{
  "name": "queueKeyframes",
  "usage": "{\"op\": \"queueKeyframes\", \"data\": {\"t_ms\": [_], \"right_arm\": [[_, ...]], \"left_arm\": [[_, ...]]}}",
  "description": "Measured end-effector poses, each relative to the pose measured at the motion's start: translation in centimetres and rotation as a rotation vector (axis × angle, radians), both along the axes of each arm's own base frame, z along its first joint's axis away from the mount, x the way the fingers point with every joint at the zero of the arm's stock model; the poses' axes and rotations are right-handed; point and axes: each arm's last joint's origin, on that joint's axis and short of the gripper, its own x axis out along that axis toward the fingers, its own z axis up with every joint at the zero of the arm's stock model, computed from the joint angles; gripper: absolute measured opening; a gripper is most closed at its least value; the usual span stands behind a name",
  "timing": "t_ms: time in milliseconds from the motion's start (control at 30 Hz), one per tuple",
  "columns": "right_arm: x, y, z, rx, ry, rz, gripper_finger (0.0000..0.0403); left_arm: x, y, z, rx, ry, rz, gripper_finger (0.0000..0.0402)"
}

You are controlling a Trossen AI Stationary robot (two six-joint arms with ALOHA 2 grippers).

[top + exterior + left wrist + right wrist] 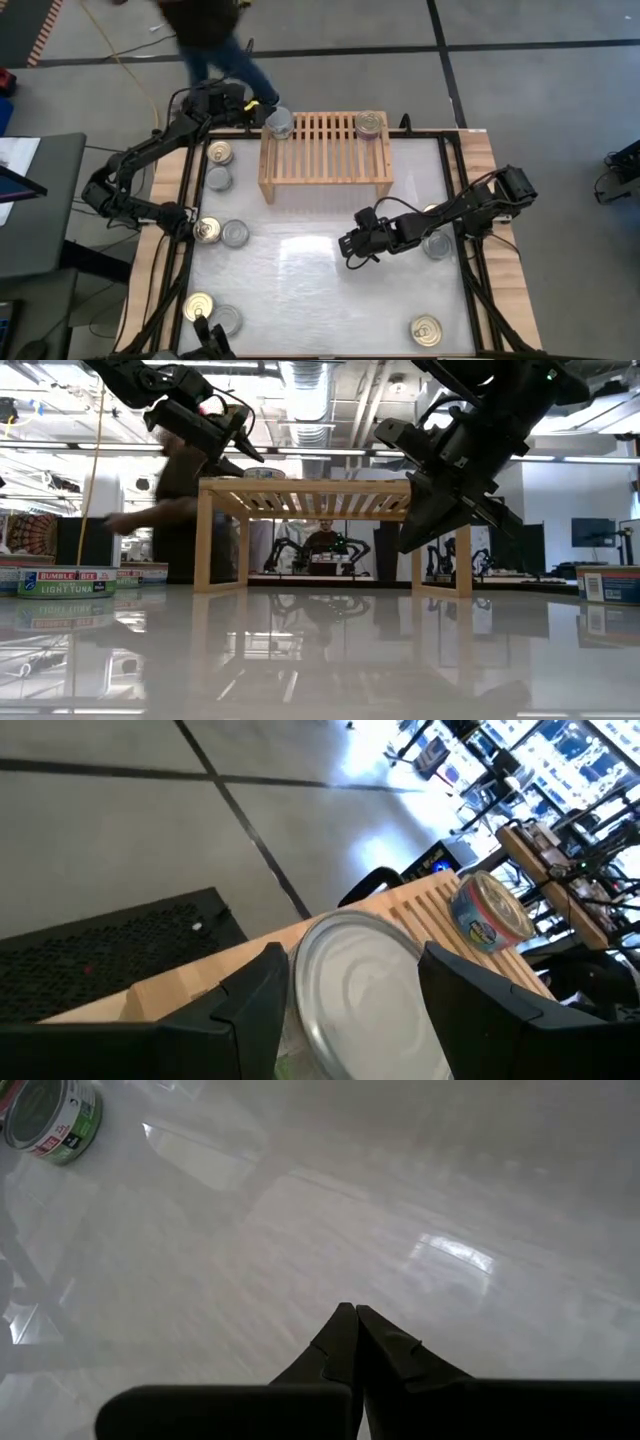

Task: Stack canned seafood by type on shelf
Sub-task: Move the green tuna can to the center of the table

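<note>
The light-wood shelf [325,150] stands at the table's far middle. A silver-topped can [280,124] sits on the shelf's far left corner. My left gripper [258,112] reaches it from the far left and is open. Its fingers [250,1005] stand on either side of this can [360,990], slightly apart from its wall. A second can with a colourful label [488,915] sits on the shelf's far right corner [370,125]. My right gripper [350,243] hangs shut over the bare middle of the table, its fingertips [350,1320] together and holding nothing.
Loose cans lie along the table's left side [220,152] [219,179] [208,230] [236,233] [199,306] and near the right [437,243] [425,330]. A person [215,40] moves just beyond the table's far edge. The table's middle [300,290] is bare.
</note>
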Motion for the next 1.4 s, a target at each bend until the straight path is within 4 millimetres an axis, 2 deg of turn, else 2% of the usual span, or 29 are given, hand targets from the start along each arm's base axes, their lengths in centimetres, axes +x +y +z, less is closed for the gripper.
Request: {"op": "queueKeyframes", "data": {"t_ms": [200,500,733,867,1100,1267,1400], "right_arm": [[0.0,0.0,0.0,-0.001,0.005,0.000,0.0031],[-0.1,0.0,-0.1,-0.004,0.014,0.000,0.0031],[-0.2,0.0,-0.1,-0.007,0.027,0.000,0.0031],[-0.2,0.0,-0.1,-0.007,0.026,0.000,0.0031],[-0.4,-0.1,-0.3,-0.014,0.053,0.000,0.0031],[-0.9,-0.1,-0.6,-0.007,0.112,0.016,0.0031],[-1.2,-0.1,-0.7,0.017,0.156,0.036,0.0031]], "left_arm": [[-0.1,0.2,0.7,0.044,-0.046,0.010,0.0215],[-0.8,0.3,0.8,-0.006,-0.070,0.029,0.0215],[-2.1,-1.3,2.4,0.029,-0.067,0.028,0.0215],[-3.1,-3.0,3.7,0.079,-0.047,0.024,0.0215],[-3.8,-7.8,5.5,0.202,-0.022,0.074,0.0215],[-3.3,-11.4,4.7,0.162,-0.031,0.050,0.0215],[-2.1,-14.2,2.9,0.102,-0.036,0.052,0.0215]]}}
